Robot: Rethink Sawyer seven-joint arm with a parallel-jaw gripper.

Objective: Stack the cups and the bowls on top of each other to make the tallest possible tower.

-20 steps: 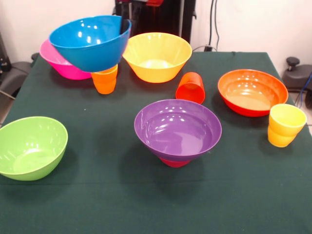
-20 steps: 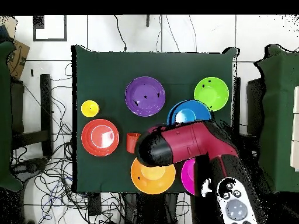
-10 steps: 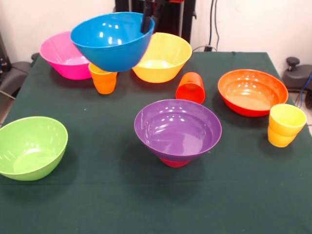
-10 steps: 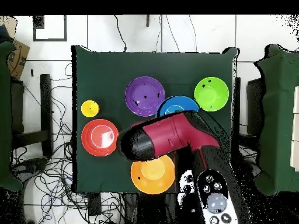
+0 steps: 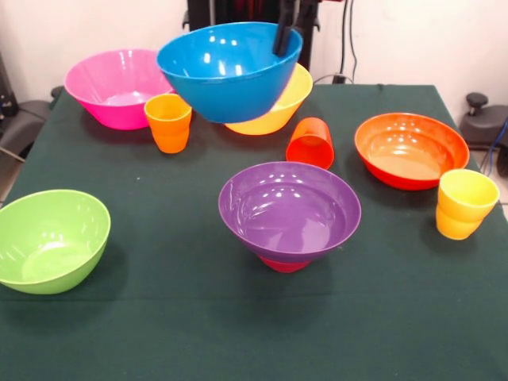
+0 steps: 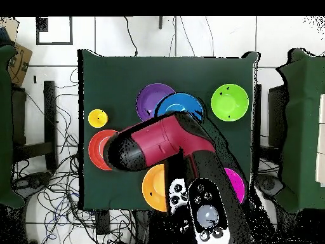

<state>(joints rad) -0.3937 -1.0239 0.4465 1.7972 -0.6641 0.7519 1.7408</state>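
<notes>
Bowls first: blue bowl [image 5: 228,70] is up in the air, clear of the table, tilted slightly, with the gripper [image 5: 284,32] pinching its rim at the back right edge. From the front we see it hanging in front of the yellow bowl [image 5: 287,101], hiding most of that one. In the overhead view the blue bowl [image 6: 181,105] overlaps the edge of the purple bowl [image 6: 152,100]; the red arm [image 6: 162,141] covers much of the table's middle there.

Purple bowl [image 5: 290,210] sits on a small red bowl [image 5: 283,264], which looks upright, though we only see its lower edge. That is the only pile we see on the table.

Pink bowl [image 5: 117,86] stands far left, with the ribbed orange cup [image 5: 168,121] upright just beside it. Red-orange cup [image 5: 310,142] lies tipped over between the yellow bowl and the orange-red bowl [image 5: 411,148]. Yellow cup [image 5: 466,203] is upright near the right edge, just beside the orange-red bowl. Green bowl [image 5: 49,240] sits alone at near left, well apart from the rest, on the green tablecloth [image 5: 182,333].
</notes>
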